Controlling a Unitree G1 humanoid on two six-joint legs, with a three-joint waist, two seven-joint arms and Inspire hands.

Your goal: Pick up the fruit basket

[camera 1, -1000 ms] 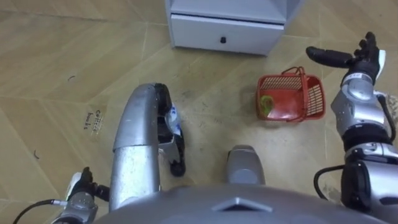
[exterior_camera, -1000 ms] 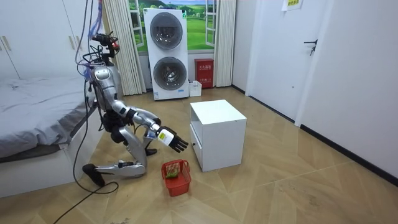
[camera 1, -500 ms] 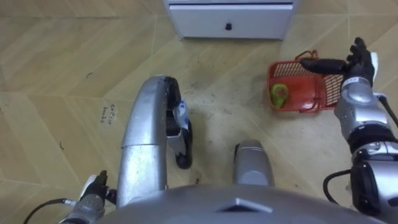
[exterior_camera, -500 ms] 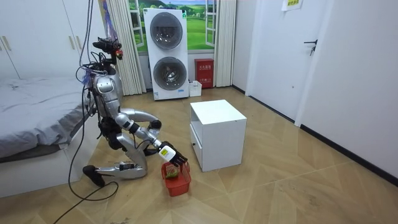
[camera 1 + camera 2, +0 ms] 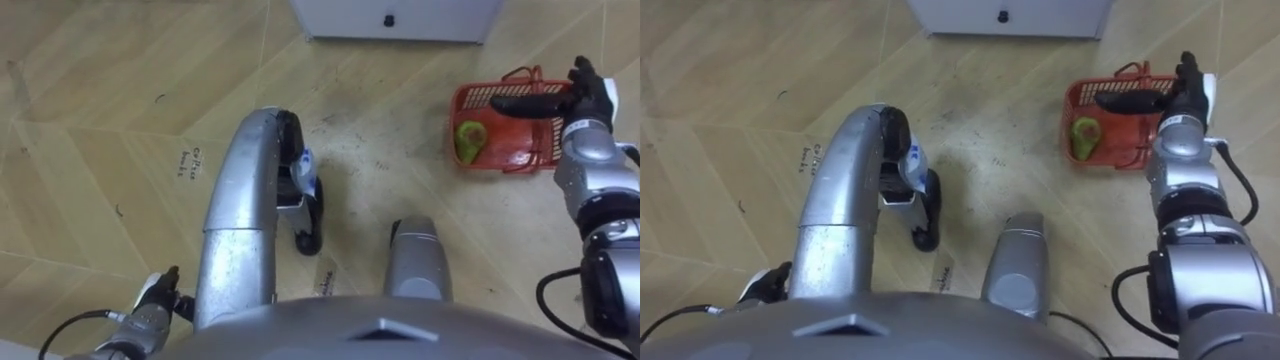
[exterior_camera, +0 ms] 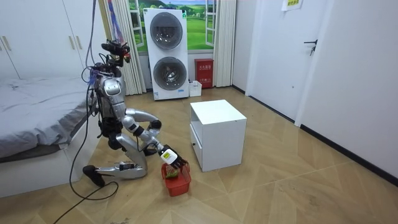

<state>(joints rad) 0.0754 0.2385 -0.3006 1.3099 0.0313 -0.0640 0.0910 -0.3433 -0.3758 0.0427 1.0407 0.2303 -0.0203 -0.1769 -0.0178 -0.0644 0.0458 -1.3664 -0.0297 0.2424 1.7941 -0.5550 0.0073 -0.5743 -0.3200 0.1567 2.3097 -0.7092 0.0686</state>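
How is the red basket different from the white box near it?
The basket is red and small; the white cabinet is much bigger. The basket is open-topped with a green fruit inside; the cabinet is closed, its drawer shut. Both stand on the wooden floor.

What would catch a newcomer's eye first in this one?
The red basket on the wooden floor, with a green fruit inside, stands out just in front of the white cabinet. The right hand hangs open above it with the thumb stretched over the basket, gripping nothing. In the room view the robot kneels beside the bed, and the left hand sits low at its side.
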